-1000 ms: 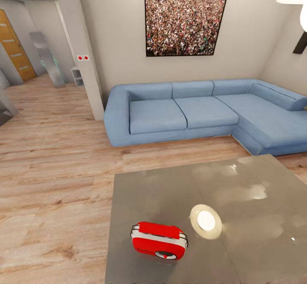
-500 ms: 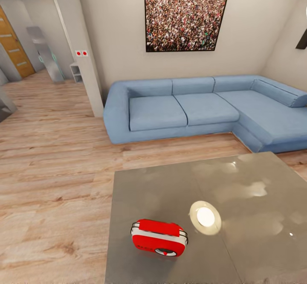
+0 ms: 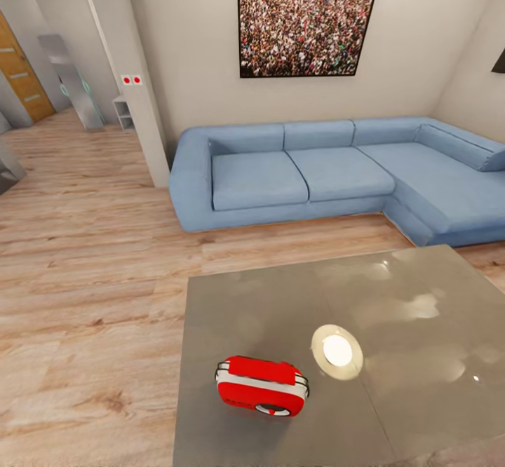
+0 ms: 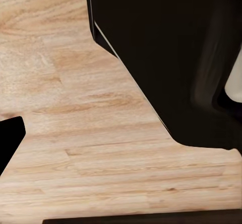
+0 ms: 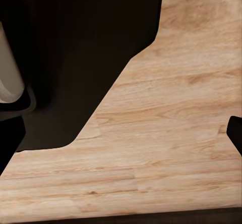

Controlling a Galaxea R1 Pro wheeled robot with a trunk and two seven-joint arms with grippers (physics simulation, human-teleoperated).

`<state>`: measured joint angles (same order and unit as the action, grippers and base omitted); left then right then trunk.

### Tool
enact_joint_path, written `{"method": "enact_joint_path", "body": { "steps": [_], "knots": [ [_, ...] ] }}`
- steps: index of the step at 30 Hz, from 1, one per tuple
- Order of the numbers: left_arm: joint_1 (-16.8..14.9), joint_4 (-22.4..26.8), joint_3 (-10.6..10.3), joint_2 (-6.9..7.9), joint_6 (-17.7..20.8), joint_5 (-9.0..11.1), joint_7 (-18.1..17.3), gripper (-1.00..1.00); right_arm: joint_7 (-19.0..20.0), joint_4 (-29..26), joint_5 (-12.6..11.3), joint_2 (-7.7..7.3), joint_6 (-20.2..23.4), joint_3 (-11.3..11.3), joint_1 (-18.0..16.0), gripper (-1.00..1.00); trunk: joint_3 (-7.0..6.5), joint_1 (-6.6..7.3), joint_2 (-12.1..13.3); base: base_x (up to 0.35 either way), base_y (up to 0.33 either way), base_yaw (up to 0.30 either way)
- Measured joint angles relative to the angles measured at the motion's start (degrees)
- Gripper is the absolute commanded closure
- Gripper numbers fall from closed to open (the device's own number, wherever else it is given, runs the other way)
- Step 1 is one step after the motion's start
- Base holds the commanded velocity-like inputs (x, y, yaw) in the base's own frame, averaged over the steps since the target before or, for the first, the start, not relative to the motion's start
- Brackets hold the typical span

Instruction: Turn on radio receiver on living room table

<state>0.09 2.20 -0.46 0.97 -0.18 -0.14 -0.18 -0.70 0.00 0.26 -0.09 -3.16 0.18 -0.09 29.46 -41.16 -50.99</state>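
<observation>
Radio receiver (image 3: pixel 261 386) lies on table (image 3: pixel 421 383) (sofa (image 3: pixel 337 172) behind).

Dark robot body (image 4: pixel 171 57) beside both wrists, over floor.

Glossy red plastic on the radio (image 3: pixel 261 386), banded in white or silver trim, lying near the table's front edge. Polished grey table (image 3: pixel 421 411) top, mirror-smooth, throwing back a round lamp glare and pale patches. Light wood planks on the floor (image 3: pixel 91 278), grained and knotted with a soft sheen, seen also in both wrist views. Matt blue cloth over the sofa (image 3: pixel 337 172). Flat matt beige paint on the wall (image 3: pixel 189 53).
</observation>
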Motion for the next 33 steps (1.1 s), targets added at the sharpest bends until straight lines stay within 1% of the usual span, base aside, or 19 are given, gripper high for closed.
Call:
{"method": "enact_joint_path", "body": {
  "steps": [33],
  "knots": [
    [0.0, 0.0, 0.0, 0.00, 0.0, 0.0, 0.0, -1.00, 0.0, 0.0, 0.0, 0.00, 0.0, 0.0, 0.0, -1.00, 3.06, 0.00, 0.0, 0.000, 0.000, 0.000]
  ]
}}
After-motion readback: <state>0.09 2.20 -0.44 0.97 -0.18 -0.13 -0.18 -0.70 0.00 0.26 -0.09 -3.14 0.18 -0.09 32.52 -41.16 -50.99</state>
